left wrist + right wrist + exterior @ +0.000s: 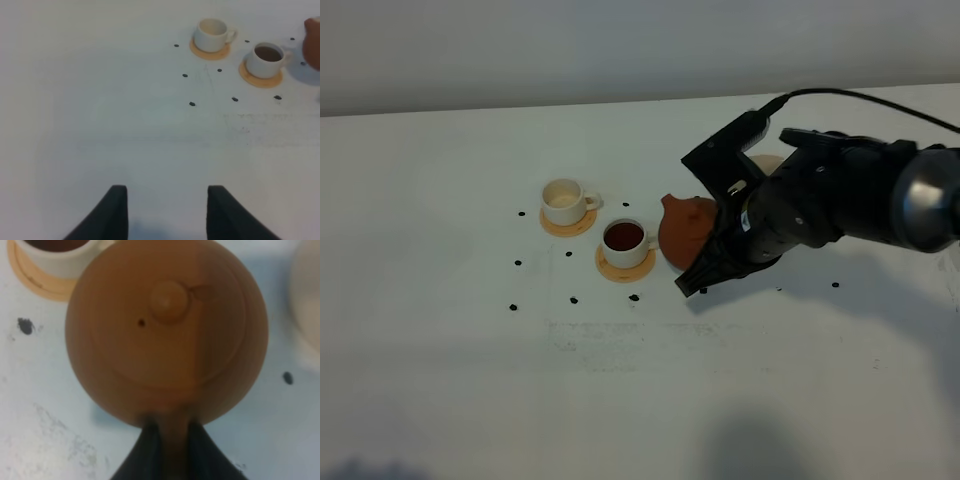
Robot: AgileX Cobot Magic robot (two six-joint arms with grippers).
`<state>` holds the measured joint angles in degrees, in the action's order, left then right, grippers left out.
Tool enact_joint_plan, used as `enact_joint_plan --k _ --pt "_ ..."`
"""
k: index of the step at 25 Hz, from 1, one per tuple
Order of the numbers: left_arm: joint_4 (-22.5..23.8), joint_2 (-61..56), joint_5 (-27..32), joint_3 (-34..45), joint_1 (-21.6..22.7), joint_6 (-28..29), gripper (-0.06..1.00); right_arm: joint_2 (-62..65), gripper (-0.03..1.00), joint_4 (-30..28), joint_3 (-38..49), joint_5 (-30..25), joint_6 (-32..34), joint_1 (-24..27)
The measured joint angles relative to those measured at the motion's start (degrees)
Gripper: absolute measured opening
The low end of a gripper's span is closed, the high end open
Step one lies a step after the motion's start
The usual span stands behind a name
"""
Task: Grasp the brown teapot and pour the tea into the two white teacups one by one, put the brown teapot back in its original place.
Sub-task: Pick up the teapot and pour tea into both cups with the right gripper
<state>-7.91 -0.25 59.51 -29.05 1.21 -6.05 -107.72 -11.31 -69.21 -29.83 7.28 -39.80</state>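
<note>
Ext high: right gripper (698, 275) clamped on brown teapot (682, 228) handle. Full teacup (625, 240) at pot's 9 o'clock, empty teacup (563, 201) at 10, farther.
L wrist: left gripper (169, 212) jaws apart, nothing held, well off.
R wrist: fingers (142, 460) pinch the handle.

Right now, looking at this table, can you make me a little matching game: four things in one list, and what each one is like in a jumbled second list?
Things:
1. teapot
2. cup nearer the teapot
3. cup farther from the teapot
4. coasters

States:
A. pale inside, looks empty
B. flat, orange-tan, one under each cup
C. gripped at its handle by shut jaws
D. filled with dark tea

Pairs: 1-C, 2-D, 3-A, 4-B.
</note>
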Motion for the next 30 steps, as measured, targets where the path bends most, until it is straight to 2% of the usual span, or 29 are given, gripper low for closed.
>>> enact_joint_plan --k 6,12,21,30 --pt "0.0 0.0 0.0 0.0 0.0 0.0 0.43 -2.84 0.09 2.04 0.0 4.59 -0.02 1.77" --pt "0.0 0.0 0.0 0.0 0.0 0.0 0.43 -4.99 0.09 2.09 0.0 6.36 -0.02 2.8" --pt "0.0 0.0 0.0 0.0 0.0 0.0 0.43 -5.52 0.09 1.5 0.0 6.66 -0.02 2.86" --pt "0.0 0.0 0.0 0.0 0.0 0.0 0.43 -2.55 0.09 -2.93 -1.57 4.99 -2.45 4.24"
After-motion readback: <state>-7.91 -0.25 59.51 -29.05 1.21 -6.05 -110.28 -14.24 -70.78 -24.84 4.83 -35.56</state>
